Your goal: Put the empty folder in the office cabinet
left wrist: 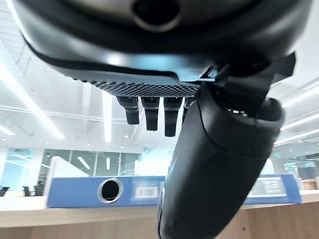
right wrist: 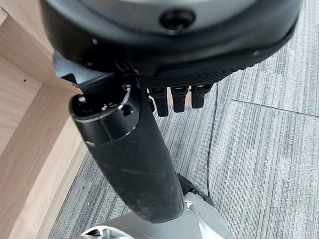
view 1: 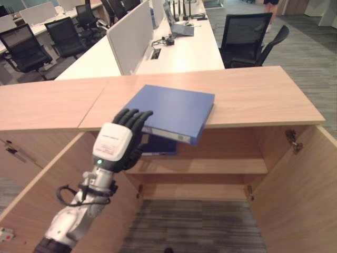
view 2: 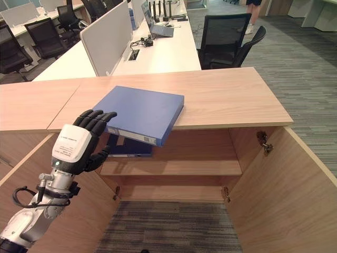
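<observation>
the blue folder (view 1: 171, 112) lies on the cabinet top (view 1: 253, 95), overhanging its edge. the left hand (view 1: 124, 139) hovers beside it, fingers straight and apart

Office was bright and evenly lit. In my left wrist view, ceiling light strips (left wrist: 107, 107) glared white overhead and my thumb (left wrist: 214, 164) sat close and soft, out of focus. Cabinet top (view 1: 247, 95) caught flat light; the shelf (view 1: 210, 166) beneath lay in soft shadow. Head views stayed sharp.
</observation>
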Motion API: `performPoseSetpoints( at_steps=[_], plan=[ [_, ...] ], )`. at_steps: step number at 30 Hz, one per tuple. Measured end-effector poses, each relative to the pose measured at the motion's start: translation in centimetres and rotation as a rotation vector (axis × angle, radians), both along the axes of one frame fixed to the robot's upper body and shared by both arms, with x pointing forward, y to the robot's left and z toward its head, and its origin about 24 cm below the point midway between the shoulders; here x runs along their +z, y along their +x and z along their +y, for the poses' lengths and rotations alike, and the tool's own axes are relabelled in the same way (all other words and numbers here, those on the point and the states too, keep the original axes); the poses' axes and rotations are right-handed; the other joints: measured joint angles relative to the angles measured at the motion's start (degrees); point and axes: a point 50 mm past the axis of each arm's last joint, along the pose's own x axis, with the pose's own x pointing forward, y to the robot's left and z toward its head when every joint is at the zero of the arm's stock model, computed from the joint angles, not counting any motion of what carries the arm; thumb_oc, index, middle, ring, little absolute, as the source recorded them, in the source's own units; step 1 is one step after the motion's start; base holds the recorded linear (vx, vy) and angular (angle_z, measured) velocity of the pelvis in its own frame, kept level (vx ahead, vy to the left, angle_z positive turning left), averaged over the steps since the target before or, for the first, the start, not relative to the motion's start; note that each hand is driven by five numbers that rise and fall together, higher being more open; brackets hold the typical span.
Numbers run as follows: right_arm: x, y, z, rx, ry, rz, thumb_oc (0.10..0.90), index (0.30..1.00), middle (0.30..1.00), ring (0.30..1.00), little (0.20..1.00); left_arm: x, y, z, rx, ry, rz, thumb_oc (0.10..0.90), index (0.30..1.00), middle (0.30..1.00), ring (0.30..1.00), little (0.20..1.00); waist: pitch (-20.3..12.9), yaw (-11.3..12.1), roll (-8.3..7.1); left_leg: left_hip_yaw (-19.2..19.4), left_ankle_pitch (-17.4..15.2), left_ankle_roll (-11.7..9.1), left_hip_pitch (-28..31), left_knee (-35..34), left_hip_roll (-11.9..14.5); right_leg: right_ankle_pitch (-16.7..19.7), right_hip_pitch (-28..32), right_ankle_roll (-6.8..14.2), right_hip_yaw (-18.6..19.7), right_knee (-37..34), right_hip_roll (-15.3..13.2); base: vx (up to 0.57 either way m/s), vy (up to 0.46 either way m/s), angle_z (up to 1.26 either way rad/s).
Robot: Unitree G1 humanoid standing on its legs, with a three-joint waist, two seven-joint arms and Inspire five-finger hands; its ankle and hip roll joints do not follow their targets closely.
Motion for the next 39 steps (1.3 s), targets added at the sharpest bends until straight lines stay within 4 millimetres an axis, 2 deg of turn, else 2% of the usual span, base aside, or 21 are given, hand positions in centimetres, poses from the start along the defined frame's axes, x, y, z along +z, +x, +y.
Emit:
performPoseSetpoints(
  at_steps=[5,9,20,26,33,39],
  plan=[
    [0.0,0.2,0.0,0.000,-0.001,-0.003,0.800,0.900,0.900,0.900,0.900,0.1,0.9,0.2,0.026,0.011,-0.004,0.800,0.900,0.900,0.900,0.900,0.0,-0.6,-0.05,0.9,-0.1,-0.1,0.5,0.0,0.1,0.1,0.0,0.3,0.8,0.0,0.0,0.00,0.008,-0.10],
    [0.0,-0.3,0.0,-0.005,-0.003,0.014,0.800,0.900,0.900,0.900,0.900,0.1,1.6,-0.4,0.009,0.018,-0.003,0.800,0.900,0.900,0.900,0.900,0.0,-0.9,-0.19,1.2,-0.1,-0.1,0.6,0.0,0.1,0.2,0.0,0.4,1.2,0.0,-0.1,0.01,0.004,-0.02],
    [-0.1,-0.3,-0.1,-0.009,-0.006,0.021,0.800,0.900,0.900,0.900,0.900,-1.9,2.5,-1.0,0.007,0.060,0.102,0.800,0.900,0.900,0.900,0.900,-0.1,-2.4,-0.60,2.3,-0.1,0.0,0.9,0.0,0.1,0.7,-0.3,0.2,2.3,0.0,-0.1,0.01,0.004,-0.04],
    [-0.1,-0.4,-0.1,-0.010,-0.006,0.024,0.800,0.900,0.900,0.900,0.900,-2.3,3.1,-1.1,0.016,0.089,0.124,0.800,0.900,0.900,0.900,0.900,-0.2,-3.0,-0.78,2.6,-0.1,0.0,0.9,0.0,0.1,0.8,-0.4,0.1,2.6,0.0,-0.1,0.00,0.002,-0.01],
    [-0.1,-0.4,-0.1,-0.011,-0.006,0.024,0.800,0.900,0.900,0.900,0.900,-2.8,4.1,-0.6,0.053,0.128,0.142,0.800,0.900,0.900,0.900,0.900,-1.4,-3.8,-1.81,3.1,-0.2,0.0,0.9,0.0,0.1,0.9,-0.9,0.1,3.2,0.0,-0.1,0.01,0.003,-0.03],
    [-0.1,-0.5,0.0,-0.013,-0.005,0.028,0.800,0.900,0.900,0.900,0.900,-2.8,4.7,-0.8,0.060,0.177,0.139,0.800,0.900,0.900,0.900,0.900,-2.1,-3.9,-1.82,3.8,-0.2,0.1,1.0,-0.1,0.1,1.3,-1.0,0.0,3.9,0.0,-0.1,0.01,0.007,-0.06]
  ],
)
